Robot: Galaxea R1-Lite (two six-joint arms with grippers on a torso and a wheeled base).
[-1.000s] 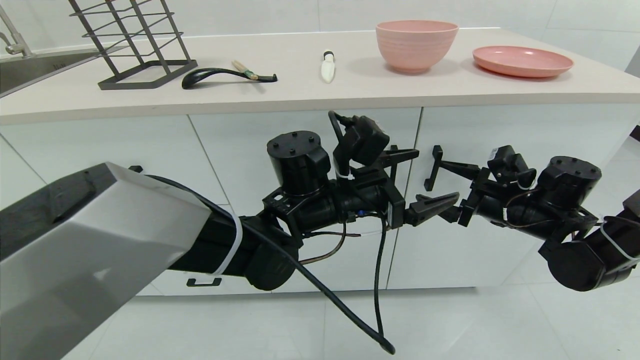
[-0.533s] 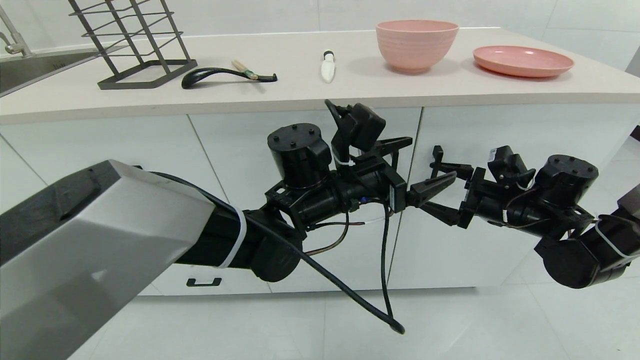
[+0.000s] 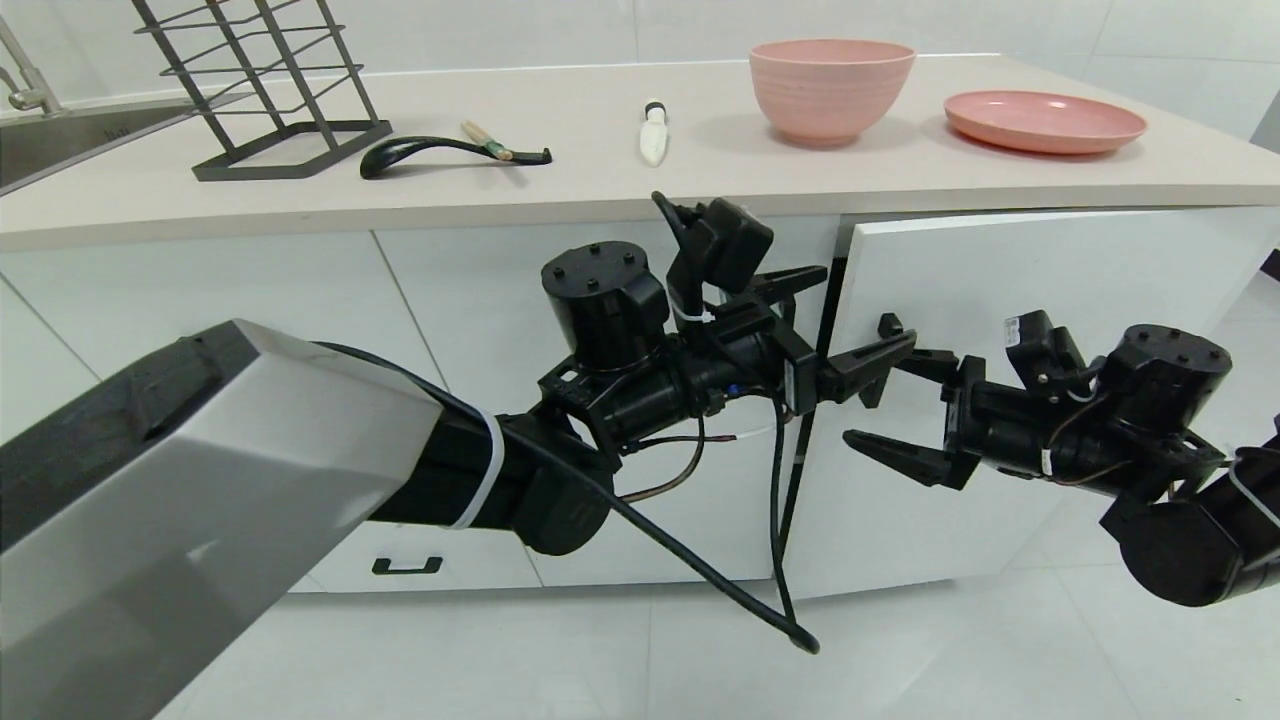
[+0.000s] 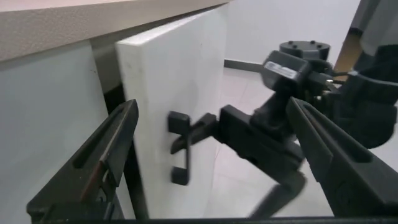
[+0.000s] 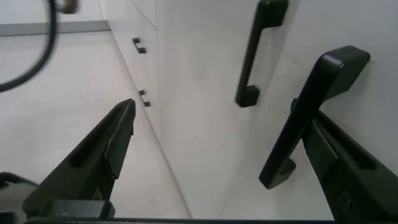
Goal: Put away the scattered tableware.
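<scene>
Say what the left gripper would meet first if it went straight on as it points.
Most likely the ajar cabinet door: its free edge and handle lie straight ahead between the left gripper's open fingers. Depth is unclear; the right gripper at that handle lies beyond.

The bowl (image 3: 831,88) and plate (image 3: 1044,120) are both plain pink. The ladle (image 3: 380,160) is black, the wire rack (image 3: 290,153) dark grey, the countertop (image 3: 600,190) pale beige — finely speckled — and the cabinet door (image 3: 1000,270) white with a black handle (image 5: 257,53).
</scene>
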